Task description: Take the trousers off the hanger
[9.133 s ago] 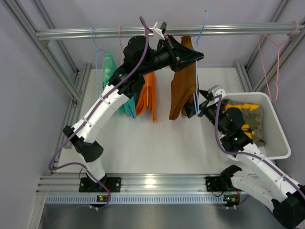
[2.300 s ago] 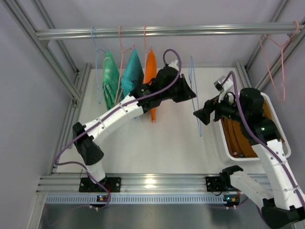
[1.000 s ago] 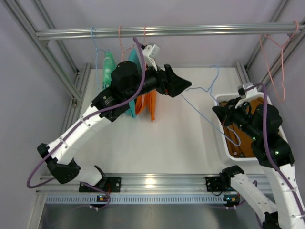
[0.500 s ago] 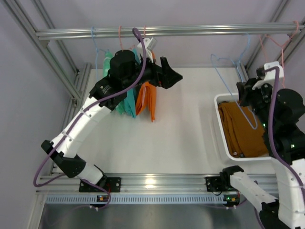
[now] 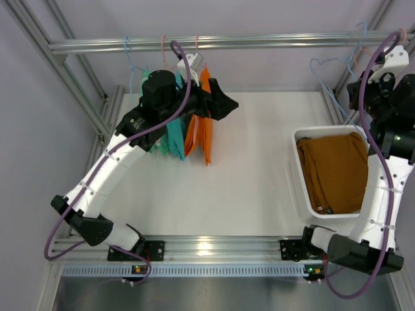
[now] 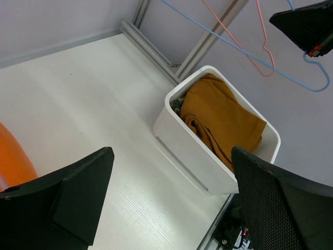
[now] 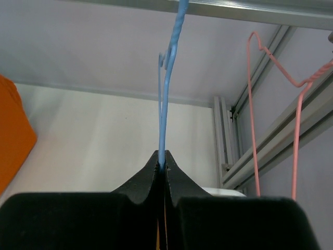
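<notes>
Orange trousers and teal trousers hang from hangers on the top rail, with a strip of green trousers behind my left arm. Brown trousers lie folded in the white bin. My left gripper is open and empty, raised just right of the orange pair. My right gripper is shut on an empty blue hanger, held high at the far right by the rail. In the left wrist view the brown trousers show in the bin.
An empty pink hanger hangs on the rail's right end, close to the blue one. Aluminium frame posts flank the white table on both sides. The bin stands at the right edge.
My right arm has swung the blue hanger up and right, from over the bin to the rail's right end. My left gripper has drawn back left toward the hanging trousers, and opened.
</notes>
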{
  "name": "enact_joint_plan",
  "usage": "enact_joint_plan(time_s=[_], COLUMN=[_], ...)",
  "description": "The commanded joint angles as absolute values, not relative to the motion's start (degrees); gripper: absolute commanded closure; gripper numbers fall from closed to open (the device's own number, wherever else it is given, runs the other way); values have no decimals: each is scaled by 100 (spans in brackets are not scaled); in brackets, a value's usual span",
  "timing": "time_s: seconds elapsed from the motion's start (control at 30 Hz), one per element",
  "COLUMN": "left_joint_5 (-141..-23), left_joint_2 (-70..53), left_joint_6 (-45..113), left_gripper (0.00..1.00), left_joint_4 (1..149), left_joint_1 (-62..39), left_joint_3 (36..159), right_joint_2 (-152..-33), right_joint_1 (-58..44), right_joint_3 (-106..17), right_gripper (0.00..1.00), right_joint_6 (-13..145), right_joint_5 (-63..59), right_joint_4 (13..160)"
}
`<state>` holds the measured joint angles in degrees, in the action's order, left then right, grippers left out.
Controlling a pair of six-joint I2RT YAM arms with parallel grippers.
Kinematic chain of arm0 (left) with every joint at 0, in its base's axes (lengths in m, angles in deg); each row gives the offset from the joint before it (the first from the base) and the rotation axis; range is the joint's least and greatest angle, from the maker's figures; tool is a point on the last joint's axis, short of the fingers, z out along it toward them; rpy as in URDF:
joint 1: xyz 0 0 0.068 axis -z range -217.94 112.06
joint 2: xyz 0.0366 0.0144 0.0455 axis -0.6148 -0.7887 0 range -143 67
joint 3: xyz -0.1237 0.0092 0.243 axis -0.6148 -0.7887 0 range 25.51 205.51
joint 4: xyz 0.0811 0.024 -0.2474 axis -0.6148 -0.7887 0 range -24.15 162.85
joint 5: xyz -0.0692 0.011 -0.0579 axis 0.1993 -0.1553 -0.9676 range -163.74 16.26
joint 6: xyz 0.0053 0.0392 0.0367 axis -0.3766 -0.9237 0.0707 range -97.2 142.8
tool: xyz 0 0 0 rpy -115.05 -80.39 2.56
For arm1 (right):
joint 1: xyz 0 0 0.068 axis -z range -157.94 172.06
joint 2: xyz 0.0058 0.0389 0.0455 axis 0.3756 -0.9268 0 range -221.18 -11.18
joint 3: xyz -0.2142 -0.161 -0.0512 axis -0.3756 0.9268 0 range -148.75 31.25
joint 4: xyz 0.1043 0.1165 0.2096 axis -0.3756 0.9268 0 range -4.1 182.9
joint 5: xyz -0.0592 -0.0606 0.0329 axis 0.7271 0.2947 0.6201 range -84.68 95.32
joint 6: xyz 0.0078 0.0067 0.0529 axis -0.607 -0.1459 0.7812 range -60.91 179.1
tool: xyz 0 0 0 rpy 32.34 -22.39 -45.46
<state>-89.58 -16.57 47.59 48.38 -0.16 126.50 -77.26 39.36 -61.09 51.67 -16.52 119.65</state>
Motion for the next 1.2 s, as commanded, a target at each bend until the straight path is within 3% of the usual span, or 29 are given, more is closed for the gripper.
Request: enact_joint_plan(time_s=[0.0,0.7,1.1,1.17], left_joint_5=[-9026,-8922,-8333,-8052], left_joint_2=[-1448,-1158,-973,-982], left_joint_6=[4907,5074,4671,4618], left_gripper=[1,1,4,5], left_joint_4=[5106,5150,4921,4825], left_joint_1=[-233,-594,-718,-718], left_joint_3=[12554,12439,12632,12615], right_joint_2=[-7823,-8131,-8123,-8070], right_joint_1=[4218,5299,5845,5845], right_joint_3=[-6148,-4953,-4698,-4662], right_gripper=[100,100,100,93], right_joint_6=[4961,4934,5813,5813], right_joint_5=[-2447,-2710,-3448,-3519], right_joint_4=[11209,10005,9477,9547])
